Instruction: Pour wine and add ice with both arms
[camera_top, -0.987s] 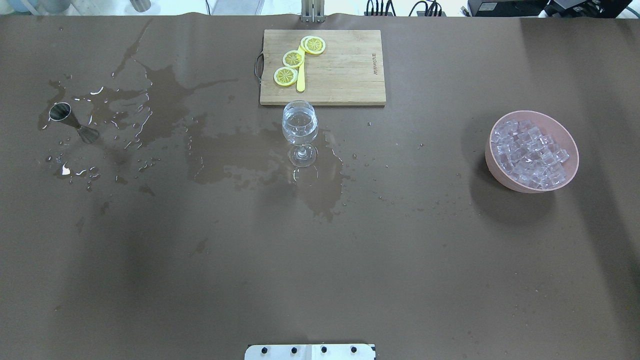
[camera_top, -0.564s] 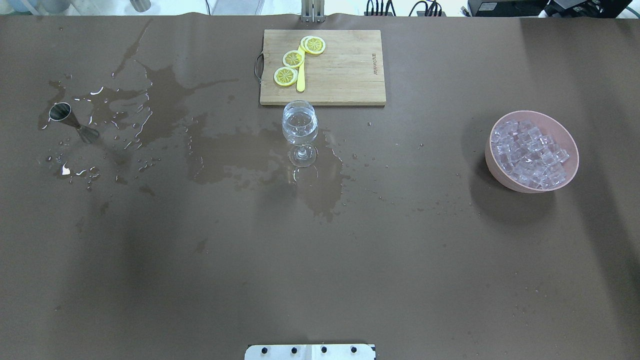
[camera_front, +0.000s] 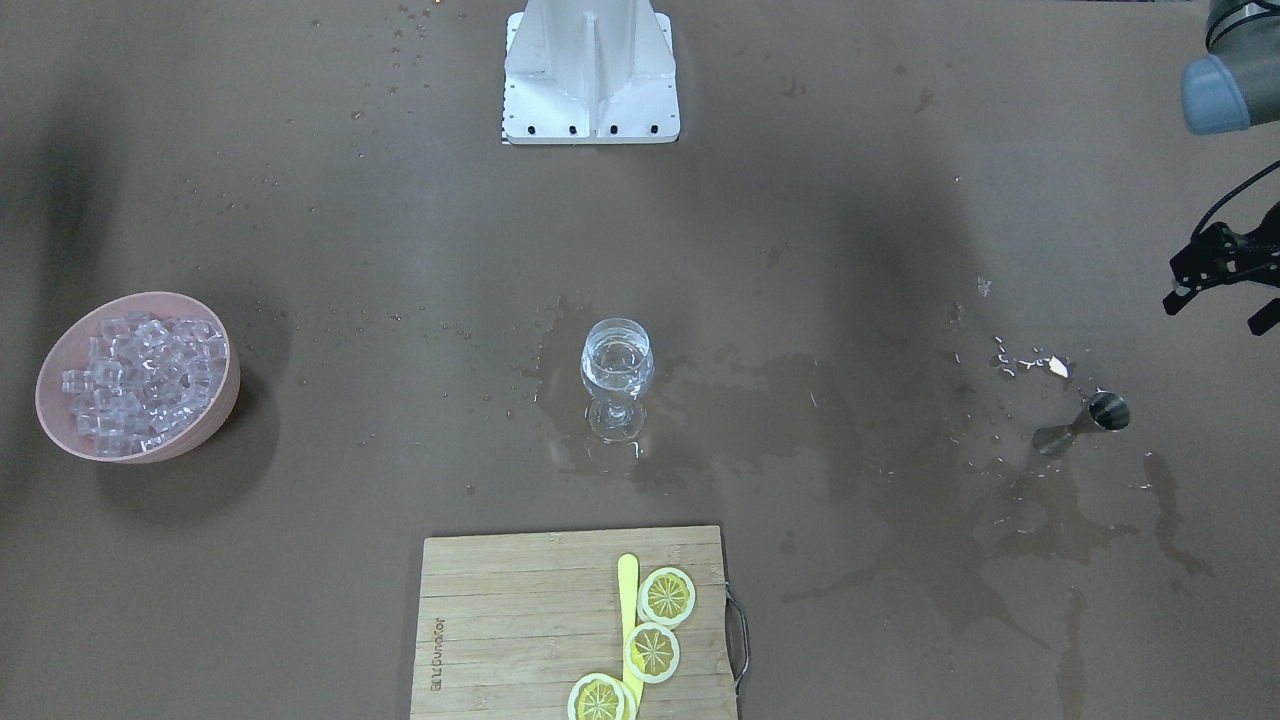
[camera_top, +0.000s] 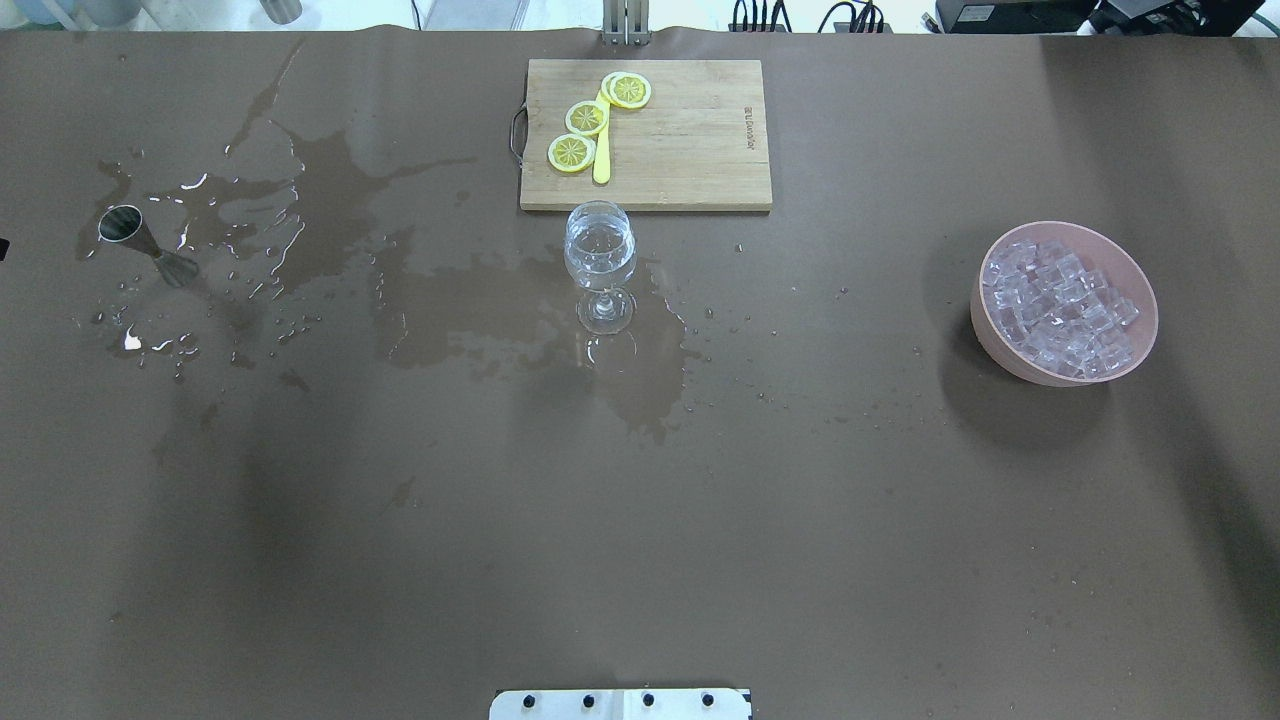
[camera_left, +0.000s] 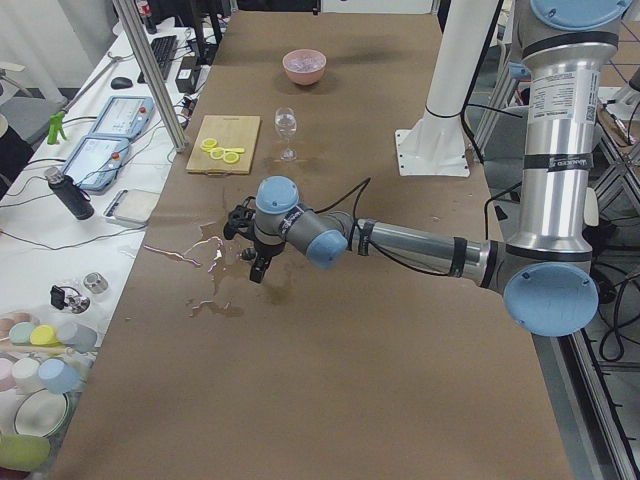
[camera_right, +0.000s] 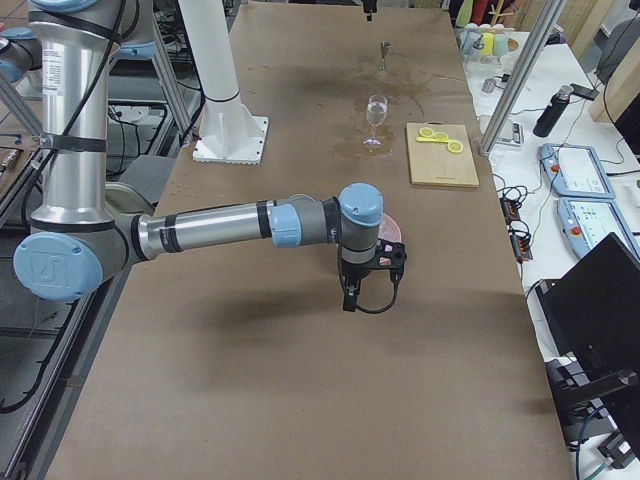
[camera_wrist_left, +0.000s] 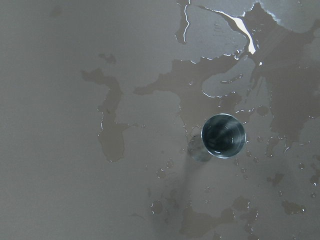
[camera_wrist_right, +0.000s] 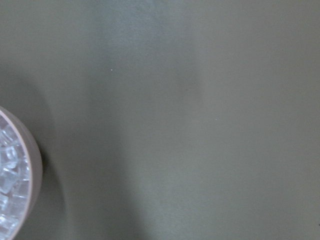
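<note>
The left claw (camera_front: 1212, 312) has just edged into the overhead view at the worktop's left edge, where nothing showed a moment ago. That suggests the pour is only beginning, with the reach for the jigger (camera_top: 148, 245) under way. Its fingers look spread and hold nothing. The jigger stands upright among puddles (camera_top: 320, 200) near the left edge, just beside the claw, slightly inward and toward the far edge. How much wine it holds cannot be told. The ice (camera_top: 1060, 300) fills the bowl (camera_top: 990, 335) near the right edge. The right claw (camera_right: 368, 282) hangs beside that bowl, and its opening cannot be judged. The glass (camera_top: 600, 250) at mid-worktop holds clear liquid.
</note>
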